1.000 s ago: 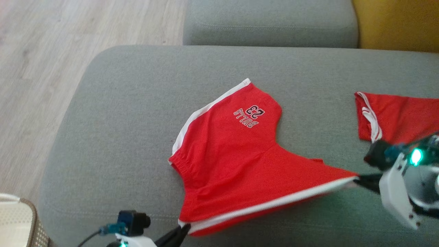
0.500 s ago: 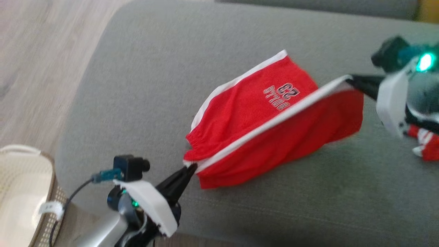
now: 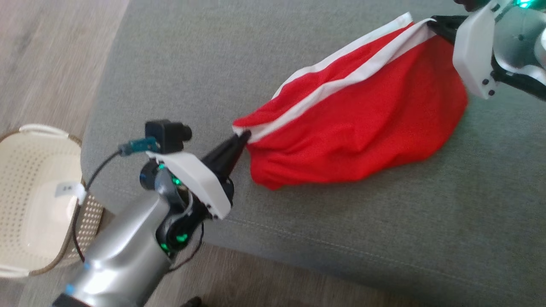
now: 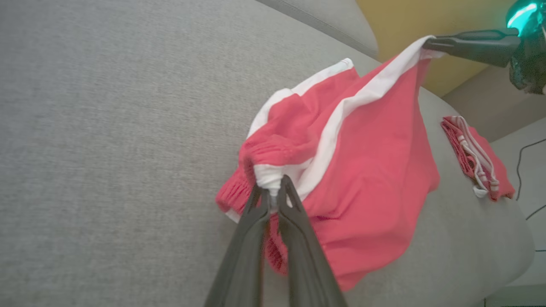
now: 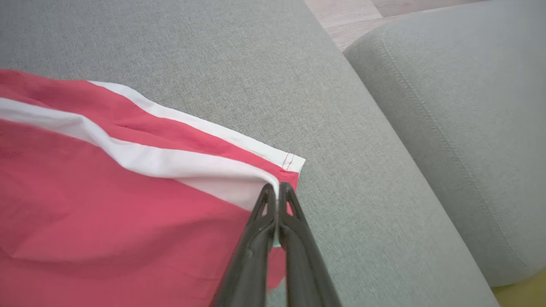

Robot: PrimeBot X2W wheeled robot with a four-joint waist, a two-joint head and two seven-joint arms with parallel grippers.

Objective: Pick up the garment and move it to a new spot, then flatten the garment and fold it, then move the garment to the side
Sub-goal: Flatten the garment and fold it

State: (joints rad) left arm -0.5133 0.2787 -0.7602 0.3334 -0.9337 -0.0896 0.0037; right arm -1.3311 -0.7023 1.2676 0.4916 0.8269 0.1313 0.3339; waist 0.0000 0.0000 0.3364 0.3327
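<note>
On the grey sofa seat (image 3: 341, 238) we see the red garment (image 3: 362, 128), shorts with white side stripes, strung on a slant from near the seat's front left corner toward its far right edge, loose cloth sagging onto the cushion. Our left gripper (image 3: 244, 135) is clenched on the gathered waistband corner; our right gripper (image 3: 431, 20) pinches the white-striped hem corner. A tag (image 3: 66, 187) on the basket (image 3: 25, 170) beside the seat is too small to read.

Matt red cloth garment (image 3: 362, 123); coarse-woven grey sofa (image 3: 213, 55).
</note>
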